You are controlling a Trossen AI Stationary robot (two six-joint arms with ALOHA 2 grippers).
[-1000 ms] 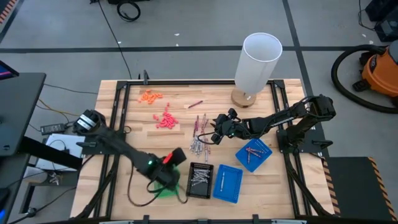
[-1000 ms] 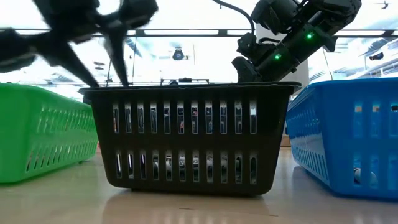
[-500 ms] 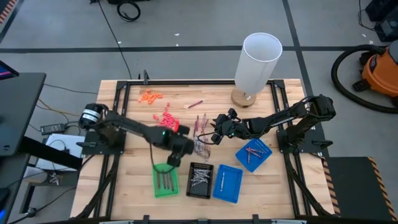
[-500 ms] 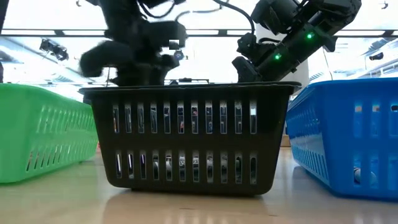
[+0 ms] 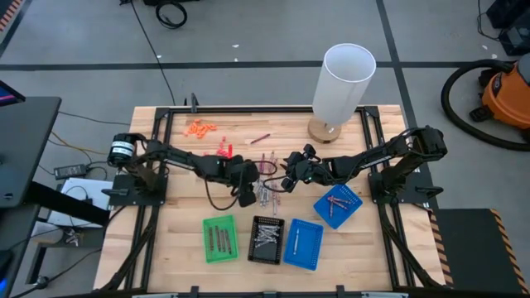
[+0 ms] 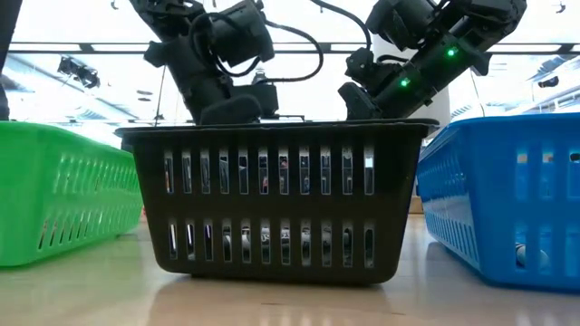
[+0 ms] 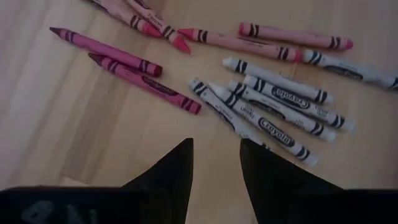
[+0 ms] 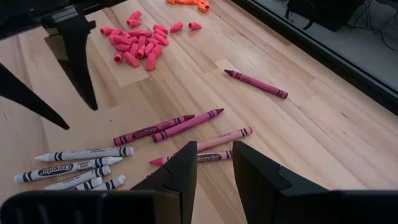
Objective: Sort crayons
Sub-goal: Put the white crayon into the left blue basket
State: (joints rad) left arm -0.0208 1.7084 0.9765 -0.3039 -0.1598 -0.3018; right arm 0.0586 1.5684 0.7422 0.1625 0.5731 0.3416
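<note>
Left gripper (image 7: 214, 155): I am hovering it empty, fingers parted, frame centre in the high view.
Crayons (image 7: 273, 106): lying just ahead, long axes slanting across my gap.
Right gripper (image 8: 211, 165): I am holding it empty, parted, farther off.

left end effector (image 5: 248, 197) empty, parted, right end effector (image 5: 286, 182) likewise

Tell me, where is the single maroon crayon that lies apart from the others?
In the high view the lone maroon crayon lies at the far middle of the table, between the orange bits and the white cylinder.
</note>
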